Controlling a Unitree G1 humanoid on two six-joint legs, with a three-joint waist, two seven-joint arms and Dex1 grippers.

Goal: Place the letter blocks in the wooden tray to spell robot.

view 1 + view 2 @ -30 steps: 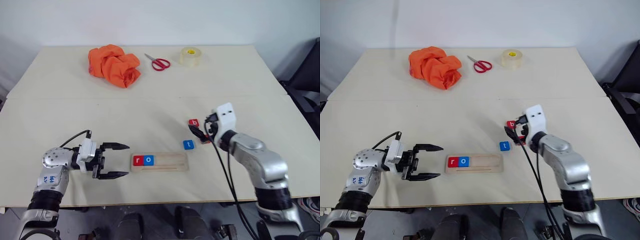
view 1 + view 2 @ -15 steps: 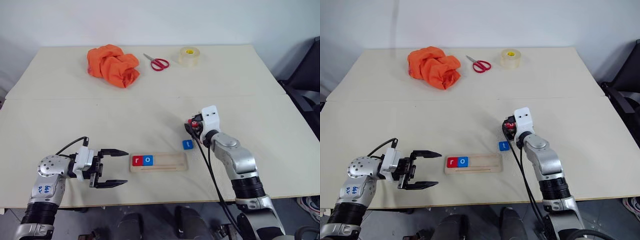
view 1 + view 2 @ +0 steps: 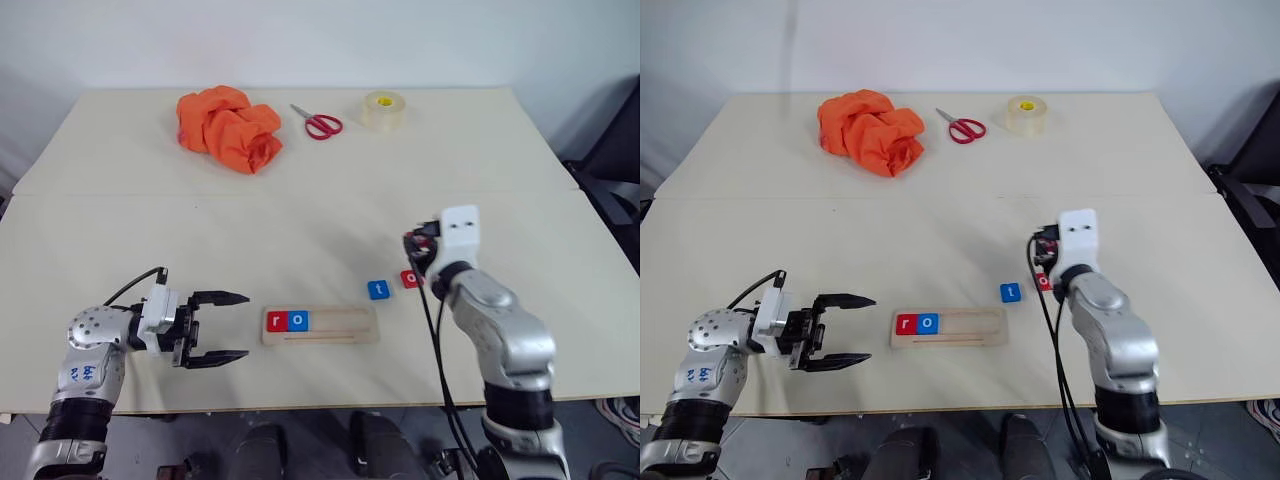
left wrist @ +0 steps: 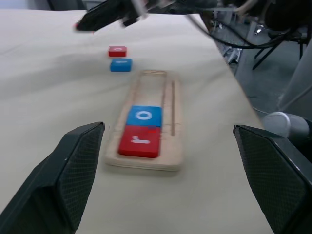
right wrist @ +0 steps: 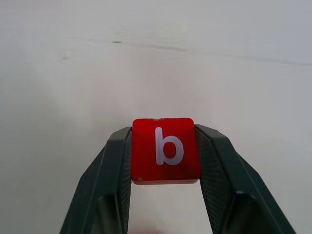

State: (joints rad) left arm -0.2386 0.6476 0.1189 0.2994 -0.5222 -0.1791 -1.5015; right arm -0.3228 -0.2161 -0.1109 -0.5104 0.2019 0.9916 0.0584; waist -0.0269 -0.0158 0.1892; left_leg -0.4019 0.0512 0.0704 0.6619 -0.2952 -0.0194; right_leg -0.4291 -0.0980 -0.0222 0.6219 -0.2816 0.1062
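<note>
Tabletop aside, the right wrist view reveals right gripper [image 5: 165, 151] jaws clamping red b block [image 5: 165, 150]; left gripper [image 3: 222, 327] jaws apart.

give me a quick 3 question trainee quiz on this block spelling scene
1. True or false: the right gripper is shut on the b block.
2. Which letters sit in the tray? A) r, o B) b, t C) o, t
3. Fill in: the left gripper is ____, holding nothing.

Key
1. True; its fingers press both sides of the block.
2. A; the r block and blue o block fill the tray's left end. The t block and a red block lie on the table.
3. open
</note>
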